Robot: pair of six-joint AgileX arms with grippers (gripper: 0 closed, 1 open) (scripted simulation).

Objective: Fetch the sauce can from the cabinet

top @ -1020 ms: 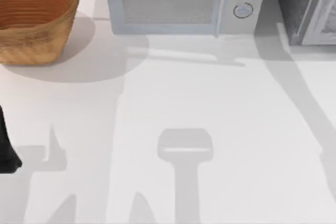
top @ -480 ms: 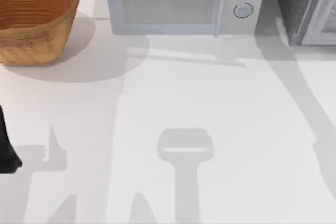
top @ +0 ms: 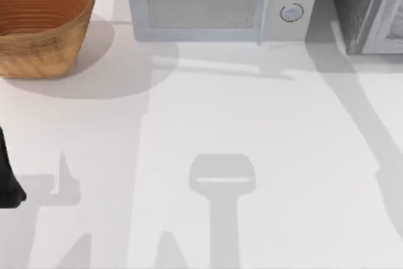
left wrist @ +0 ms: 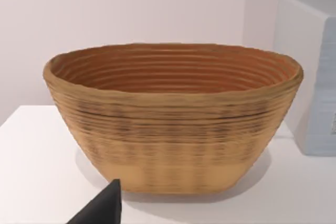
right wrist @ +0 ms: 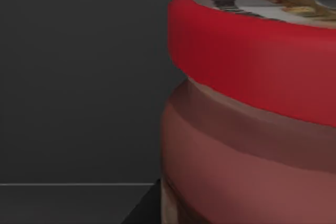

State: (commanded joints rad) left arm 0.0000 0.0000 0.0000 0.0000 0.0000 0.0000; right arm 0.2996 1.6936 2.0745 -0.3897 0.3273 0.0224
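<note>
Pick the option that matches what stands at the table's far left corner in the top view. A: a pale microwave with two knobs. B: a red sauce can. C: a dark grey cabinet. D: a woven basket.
D: the woven basket stands at the far left corner, with the microwave to its right and the cabinet at the far right edge.

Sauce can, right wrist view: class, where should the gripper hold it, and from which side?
Grip the sauce can across its round body just below the wider red rim, coming in level from the side. It stands upright, and the overhanging rim should help stop it slipping down.
</note>
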